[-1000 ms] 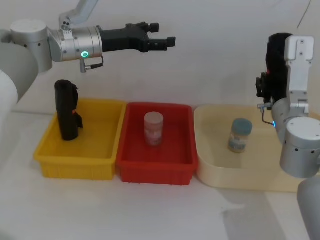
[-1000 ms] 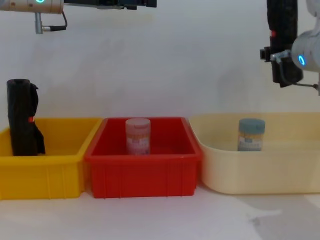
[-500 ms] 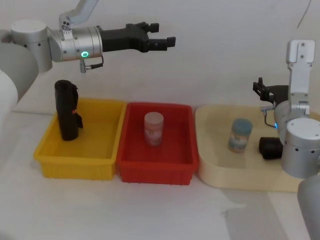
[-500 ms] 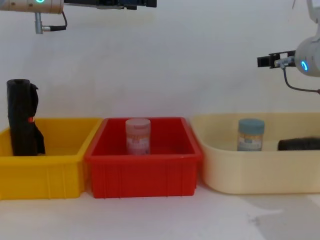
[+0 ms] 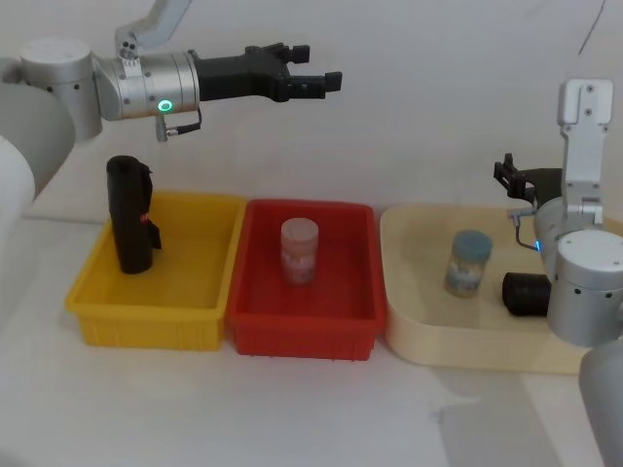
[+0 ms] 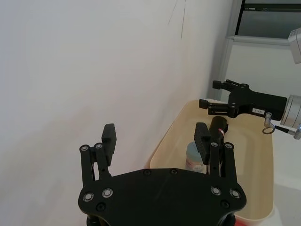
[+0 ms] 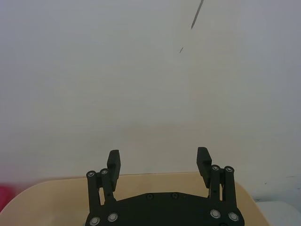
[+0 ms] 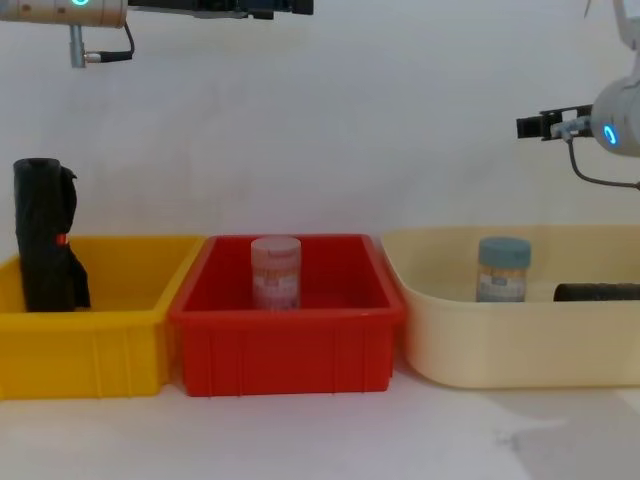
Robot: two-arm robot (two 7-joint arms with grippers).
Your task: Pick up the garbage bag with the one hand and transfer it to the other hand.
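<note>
The garbage bag (image 5: 526, 293), a smooth black roll, lies on its side on the floor of the beige tub (image 5: 419, 331), right of a blue-lidded jar. It also shows low behind the tub's wall in the chest view (image 8: 597, 292) and, with a red mark, in the left wrist view (image 6: 218, 130). My right gripper (image 5: 506, 177) hangs open and empty above the tub's back right (image 7: 158, 162). High over the red bin, my left gripper (image 5: 326, 82) is held level and open with nothing between its fingers (image 6: 155, 136).
A lumpy black roll (image 5: 129, 214) stands at the left end of the yellow bin (image 5: 146, 311). The red bin (image 5: 302, 326) holds a pink jar (image 5: 299, 250). A blue-lidded jar (image 5: 467, 263) stands in the beige tub. A white wall runs close behind the bins.
One second ago my right gripper held the garbage bag upright above the tub. It opened, and the bag dropped and now lies in the tub. The left arm has not moved.
</note>
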